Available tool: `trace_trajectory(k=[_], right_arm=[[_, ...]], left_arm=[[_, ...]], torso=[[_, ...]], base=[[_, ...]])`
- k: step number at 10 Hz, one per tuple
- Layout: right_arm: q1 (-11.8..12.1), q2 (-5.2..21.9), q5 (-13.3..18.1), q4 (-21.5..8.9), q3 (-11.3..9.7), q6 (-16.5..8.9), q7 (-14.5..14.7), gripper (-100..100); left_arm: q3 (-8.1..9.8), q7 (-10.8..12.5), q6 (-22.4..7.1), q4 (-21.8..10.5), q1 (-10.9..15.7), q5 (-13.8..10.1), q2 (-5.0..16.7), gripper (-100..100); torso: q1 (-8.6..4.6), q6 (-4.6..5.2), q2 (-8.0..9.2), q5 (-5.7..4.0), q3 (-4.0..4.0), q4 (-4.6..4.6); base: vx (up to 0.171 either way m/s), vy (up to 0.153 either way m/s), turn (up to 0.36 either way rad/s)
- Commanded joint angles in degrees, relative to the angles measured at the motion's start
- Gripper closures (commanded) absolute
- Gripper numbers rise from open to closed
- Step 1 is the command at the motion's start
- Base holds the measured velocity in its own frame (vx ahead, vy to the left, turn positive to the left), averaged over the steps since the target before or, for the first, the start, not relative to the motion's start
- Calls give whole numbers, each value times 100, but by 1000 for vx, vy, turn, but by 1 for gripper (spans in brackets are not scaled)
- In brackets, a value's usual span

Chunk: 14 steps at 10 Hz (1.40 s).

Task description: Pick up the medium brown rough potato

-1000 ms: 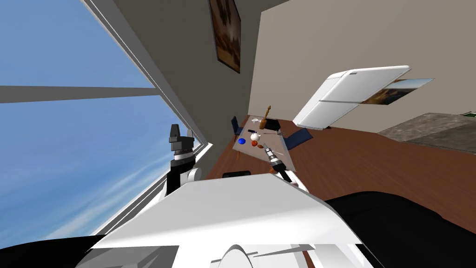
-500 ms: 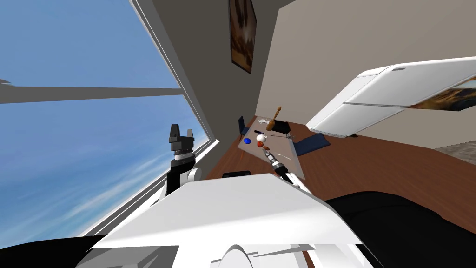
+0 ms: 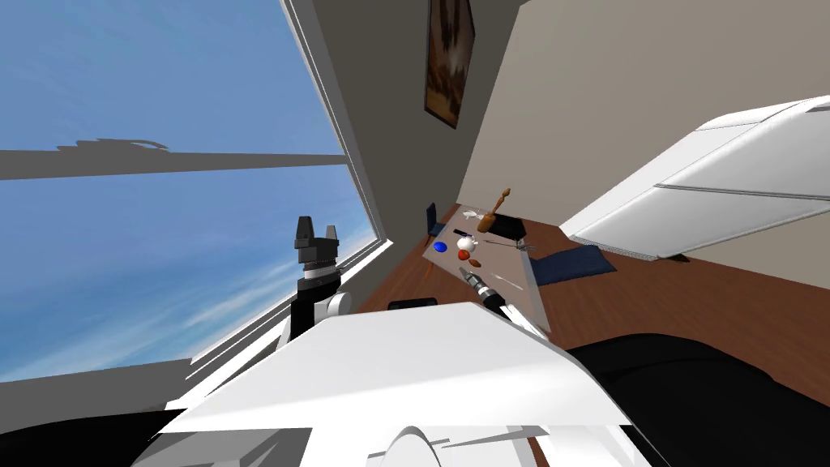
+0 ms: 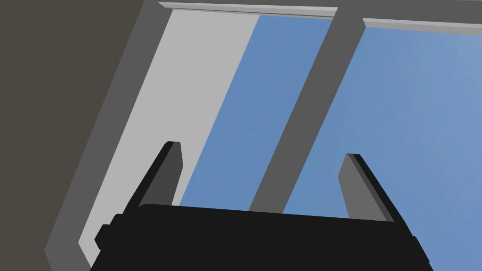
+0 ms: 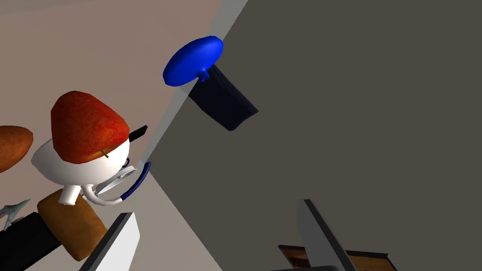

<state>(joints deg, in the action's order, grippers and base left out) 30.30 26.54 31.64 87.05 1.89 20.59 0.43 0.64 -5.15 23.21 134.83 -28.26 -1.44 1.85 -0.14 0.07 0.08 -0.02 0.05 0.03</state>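
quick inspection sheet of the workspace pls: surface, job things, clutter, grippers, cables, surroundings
surface: grey table top, things grouped on its far half
job's things: brown potato lies on the table beside the red apple, not gripped
clutter: white teapot, blue round object, wooden piece, black box
grippers: right gripper open at the table, potato outside its fingers; left gripper open, raised by the window
cables: nothing seen
surroundings: white fridge, wall picture, dark blue chair
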Motion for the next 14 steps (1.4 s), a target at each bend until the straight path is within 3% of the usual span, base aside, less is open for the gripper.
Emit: trace_trajectory(k=[1,6,7,10,13,14], right_arm=[[48,111,286,-286,10,21,50,-100],[17,321,1113,-1147,-4,33,106,-100],[17,321,1113,-1160,-4,33,106,-100],[-14,530,1662,-1773,-15,51,148,-100],[-30,637,2136,-2118,-17,59,163,-100],[-30,637,2136,-2209,-17,59,163,-100]], left_arm=[[0,0,0,0,0,0,0,0],[0,0,0,0,0,0,0,0],[1,0,0,0,-1,0,0,0],[1,0,0,0,-1,0,0,0],[1,0,0,0,0,0,1,0],[1,0,0,0,-1,0,1,0]], torso=[[0,0,0,0,0,0],[-5,-4,-9,-1,-5,-1],[-8,3,-8,-2,-5,-2],[-11,2,-10,-2,-6,-2],[-15,-2,-17,-2,-9,-3],[-16,4,-16,-4,-10,-4]], base=[[-4,28,369],[8,11,226],[6,-2,-43],[20,-4,256],[32,-19,198],[12,-13,-20]])
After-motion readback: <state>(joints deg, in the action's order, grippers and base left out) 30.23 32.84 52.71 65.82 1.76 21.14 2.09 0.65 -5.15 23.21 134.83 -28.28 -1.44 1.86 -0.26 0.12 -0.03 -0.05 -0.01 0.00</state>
